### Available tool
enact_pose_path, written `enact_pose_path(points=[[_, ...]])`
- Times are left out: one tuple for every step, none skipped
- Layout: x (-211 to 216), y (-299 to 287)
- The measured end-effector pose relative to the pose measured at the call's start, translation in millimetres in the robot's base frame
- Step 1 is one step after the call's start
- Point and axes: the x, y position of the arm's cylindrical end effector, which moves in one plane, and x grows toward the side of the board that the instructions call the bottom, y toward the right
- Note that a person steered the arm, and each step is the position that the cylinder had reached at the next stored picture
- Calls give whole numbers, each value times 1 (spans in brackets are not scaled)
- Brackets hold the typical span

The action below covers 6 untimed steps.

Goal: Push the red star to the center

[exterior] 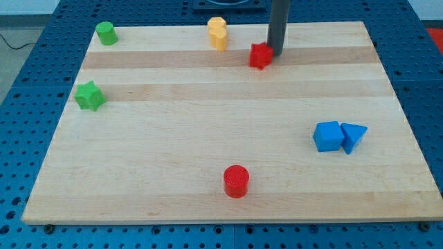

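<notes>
The red star [260, 55] lies near the view's top, a little right of the middle of the wooden board [228, 138]. My tip [276, 52] stands right at the star's right side, touching it or nearly so. The dark rod rises from there out of the view's top.
A yellow block [217, 32] stands left of the star near the top edge. A green cylinder [106, 32] is at the top left, a green star [90, 95] at the left. A red cylinder [236, 181] is at the bottom middle. A blue cube [328, 135] and a blue triangle [353, 136] touch at the right.
</notes>
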Motion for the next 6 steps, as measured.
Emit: enact_pose_path(points=[[44,-11],[18,-4],[-4,37],[-42,41],[-36,-4],[40,-37]])
